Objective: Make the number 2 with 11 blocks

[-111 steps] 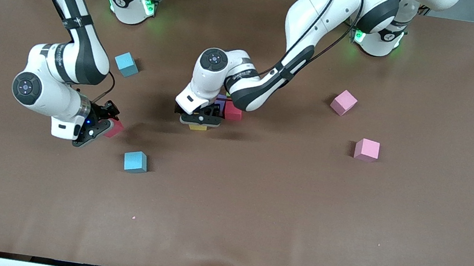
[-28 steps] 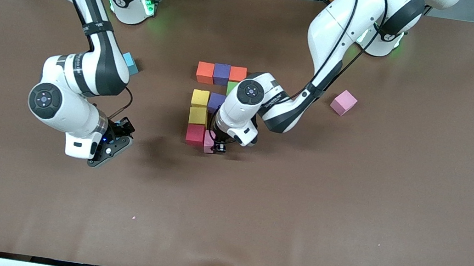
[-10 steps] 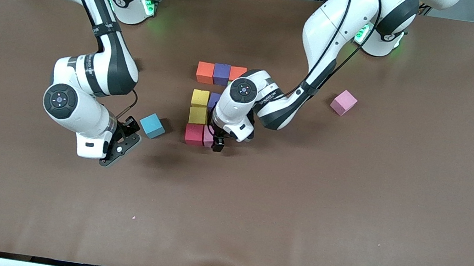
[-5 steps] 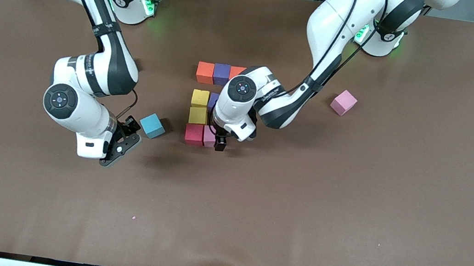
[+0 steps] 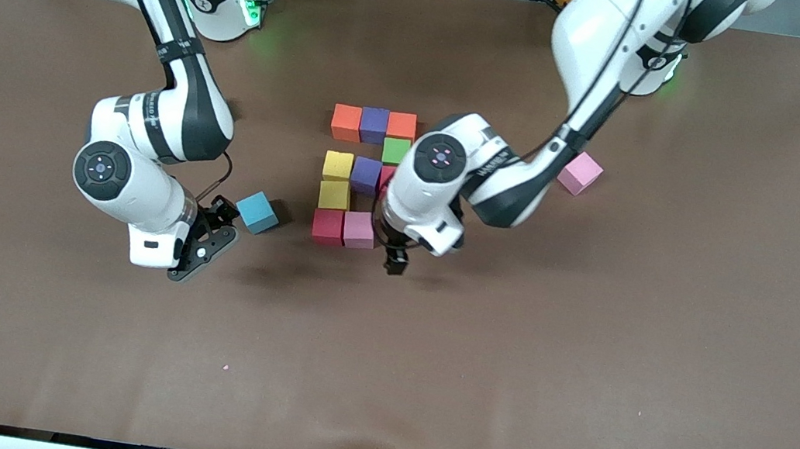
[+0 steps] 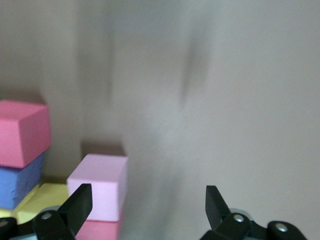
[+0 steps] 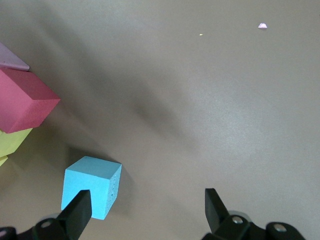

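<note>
Blocks (image 5: 358, 230) bear no writing; left gripper (image 5: 394, 263) and right gripper (image 5: 207, 248) both hang released, empty.

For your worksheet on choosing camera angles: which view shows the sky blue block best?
The right wrist view: the sky blue block sits at the lower left, top and side faces clear, by the open right gripper. The front view shows it small on the table. The left wrist view misses it.

Your left gripper (image 5: 394, 263) is moving well above the table with jaws spread; your right gripper (image 5: 202, 253) is waiting, jaws apart.
</note>
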Controlling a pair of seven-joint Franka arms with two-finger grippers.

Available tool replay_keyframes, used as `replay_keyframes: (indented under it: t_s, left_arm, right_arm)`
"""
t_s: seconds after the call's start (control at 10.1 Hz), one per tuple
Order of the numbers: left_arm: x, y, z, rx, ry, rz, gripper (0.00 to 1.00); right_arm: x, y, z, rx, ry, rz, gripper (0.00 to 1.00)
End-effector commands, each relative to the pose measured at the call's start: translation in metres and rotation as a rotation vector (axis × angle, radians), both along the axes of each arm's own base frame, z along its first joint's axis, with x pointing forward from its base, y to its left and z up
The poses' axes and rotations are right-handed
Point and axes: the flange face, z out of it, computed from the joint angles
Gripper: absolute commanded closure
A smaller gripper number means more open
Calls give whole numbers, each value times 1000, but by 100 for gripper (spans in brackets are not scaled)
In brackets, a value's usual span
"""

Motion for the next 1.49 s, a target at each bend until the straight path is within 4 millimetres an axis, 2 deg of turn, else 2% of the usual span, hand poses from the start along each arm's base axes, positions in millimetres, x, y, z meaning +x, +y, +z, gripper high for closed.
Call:
replay_keyframes:
  t_s: [0.0, 0.2, 0.4, 0.69, 0.79, 0.99, 1.09, 1.39]
  left_arm:
    - [23, 40, 17, 70, -23, -15, 0]
    - [46, 78, 26, 94, -28, -65, 0]
    - [73, 127, 46, 108, -51, -140, 0]
    - [101, 192, 52, 143, -58, -307, 0]
    - [109, 219, 59, 152, -58, -362, 0]
    - [120, 255, 75, 169, -73, -450, 0]
    - [121, 265, 85, 175, -87, -511, 0]
    - [125, 286, 89, 189, -87, -635, 0]
  right_arm:
    - [-1, 0, -2, -6, -4, 11, 0]
    - [-2, 0, -4, -6, -1, 12, 0]
    - [-14, -2, -29, -7, 1, 10, 0]
    - [-34, -3, -63, -9, 16, 8, 0]
    - [-43, 3, -71, 17, 43, -19, 0]
    - [-56, 18, -81, 39, 72, -21, 0]
    - [-63, 21, -83, 37, 78, -13, 0]
    - [-78, 22, -101, 36, 70, -3, 0]
